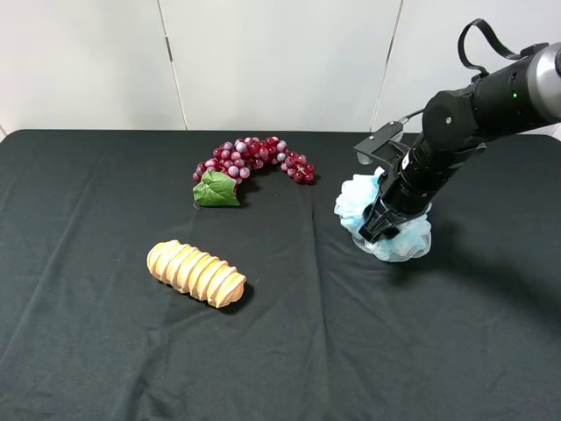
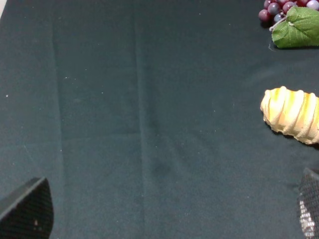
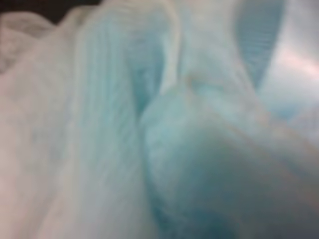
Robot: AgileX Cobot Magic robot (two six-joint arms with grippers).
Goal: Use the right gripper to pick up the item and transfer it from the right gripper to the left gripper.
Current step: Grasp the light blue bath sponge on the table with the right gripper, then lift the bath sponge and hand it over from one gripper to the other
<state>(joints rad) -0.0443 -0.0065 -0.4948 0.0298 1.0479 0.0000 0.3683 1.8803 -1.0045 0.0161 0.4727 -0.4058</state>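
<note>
The light-blue mesh pouf (image 1: 353,200) sits on the black table at the right. My right gripper (image 1: 379,224) comes down from the upper right and is pushed into the middle of the pouf. Its fingertips are buried in the mesh, so their gap is hidden. The right wrist view is filled with blurred blue ruffles of the pouf (image 3: 159,119). My left gripper (image 2: 167,216) is out of the exterior high view. In the left wrist view its two fingertips (image 2: 27,211) stand wide apart over bare cloth, holding nothing.
A tan ridged bread loaf (image 1: 195,273) lies left of centre; it also shows in the left wrist view (image 2: 293,114). A purple-red grape bunch (image 1: 259,156) with a green leaf (image 1: 216,190) lies behind it. The black cloth table (image 1: 105,368) ends at a white wall behind.
</note>
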